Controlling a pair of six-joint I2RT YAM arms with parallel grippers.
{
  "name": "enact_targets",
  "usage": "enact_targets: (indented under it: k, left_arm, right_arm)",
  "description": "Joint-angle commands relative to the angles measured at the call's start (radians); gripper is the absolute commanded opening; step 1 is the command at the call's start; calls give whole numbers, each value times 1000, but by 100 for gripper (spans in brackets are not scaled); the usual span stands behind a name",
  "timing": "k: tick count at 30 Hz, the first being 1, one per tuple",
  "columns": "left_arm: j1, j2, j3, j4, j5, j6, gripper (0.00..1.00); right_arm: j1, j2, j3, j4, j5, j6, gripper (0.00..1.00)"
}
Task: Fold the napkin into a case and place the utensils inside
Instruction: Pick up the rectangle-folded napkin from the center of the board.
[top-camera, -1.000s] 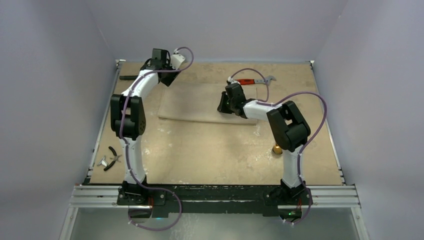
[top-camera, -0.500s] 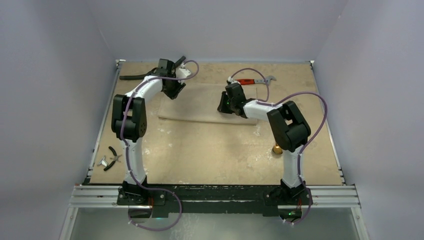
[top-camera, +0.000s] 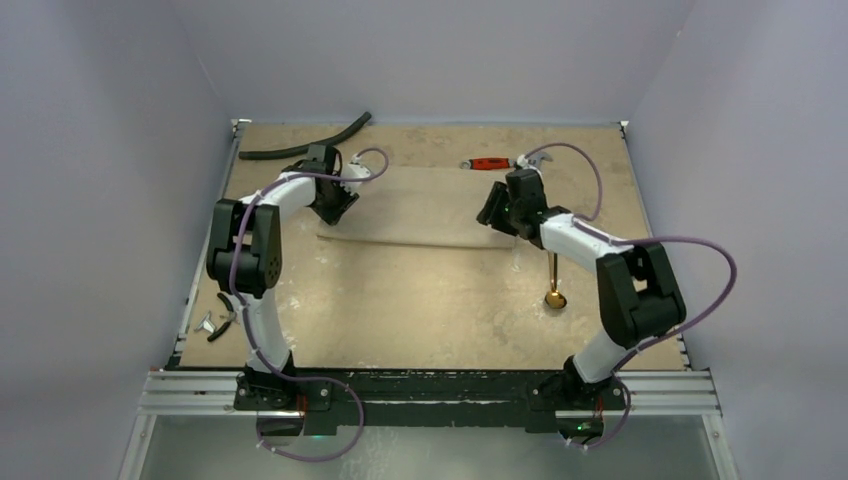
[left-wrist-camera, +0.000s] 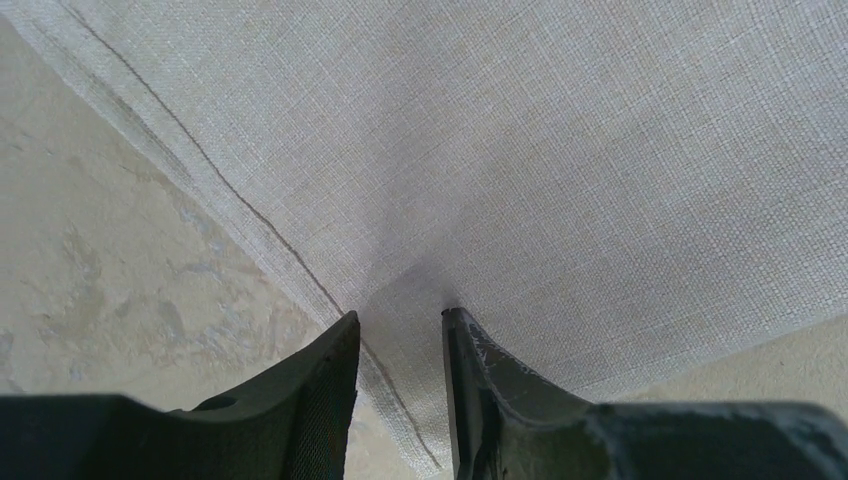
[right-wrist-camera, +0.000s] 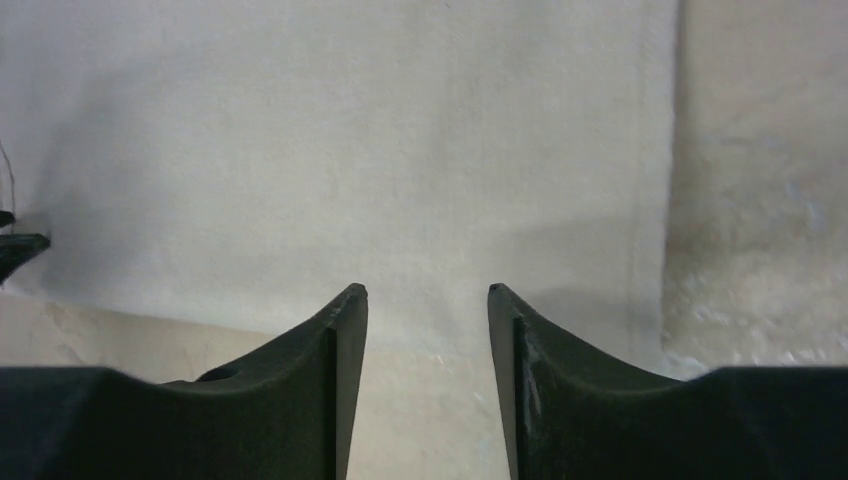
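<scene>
The beige napkin (top-camera: 420, 205) lies flat as a wide folded rectangle at the back middle of the table. My left gripper (top-camera: 335, 203) is at its left edge. In the left wrist view the napkin (left-wrist-camera: 560, 150) fills most of the frame, and the left gripper (left-wrist-camera: 400, 315) is narrowly open, with one fingertip (left-wrist-camera: 456, 318) pressing on the cloth beside the hem. My right gripper (top-camera: 497, 208) hangs over the napkin's right end. It is open and empty in the right wrist view (right-wrist-camera: 427, 290), above the napkin (right-wrist-camera: 350, 150). A gold spoon (top-camera: 553, 281) lies to the front right of the napkin, in front of the right forearm.
A red-handled wrench (top-camera: 498, 163) lies just behind the napkin's right end. A curved black hose (top-camera: 305, 145) lies at the back left. Black pliers (top-camera: 226, 316) lie near the left front edge. Walls close in the table on three sides.
The left gripper came down from the back left corner to the napkin's left edge, uncovering the hose. The right gripper moved right to the napkin's right end, uncovering the spoon.
</scene>
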Motion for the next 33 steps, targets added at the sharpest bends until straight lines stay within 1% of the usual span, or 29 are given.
enact_targets:
  k: [1,3,4,7,11,16,19,22,25,28,30,33]
  left_arm:
    - [2,-72,-11,19,12,-6,36]
    - [2,-84,-3,17,15,-15,36]
    - [1,-90,0,17,18,-16,36]
    - [2,-104,-4,19,7,-10,36]
    - [8,-114,-75,45,-30,20,36]
    - [28,-113,-139,74,-54,48,36]
    - [29,-116,-167,86,-63,65,37]
    - [29,-120,-191,88,-56,65,36]
    - [29,-134,-226,93,-40,60,36]
    - [29,-156,-252,92,-23,52,36]
    - [28,-174,-256,83,-9,46,37]
    - [30,-195,-232,53,19,31,37]
  right_arm:
    - [-25,-111,-117,0,-57,55,42]
    - [-51,-107,-132,9,-110,58,30]
    - [-63,-91,-128,3,-129,56,25]
    - [-96,-47,-115,-31,-133,47,19]
    - [-132,-18,-134,-33,-96,34,17]
    - [-141,26,-160,-30,-103,31,17]
    - [-141,8,-162,-33,-113,27,24]
    - [-146,-47,-135,-99,-96,10,33]
    - [-158,-121,-106,-167,-59,-3,52]
    - [-174,-188,-110,-214,-35,4,65]
    - [-179,-204,-136,-224,-35,16,68]
    - [-180,-184,-174,-211,-49,38,68]
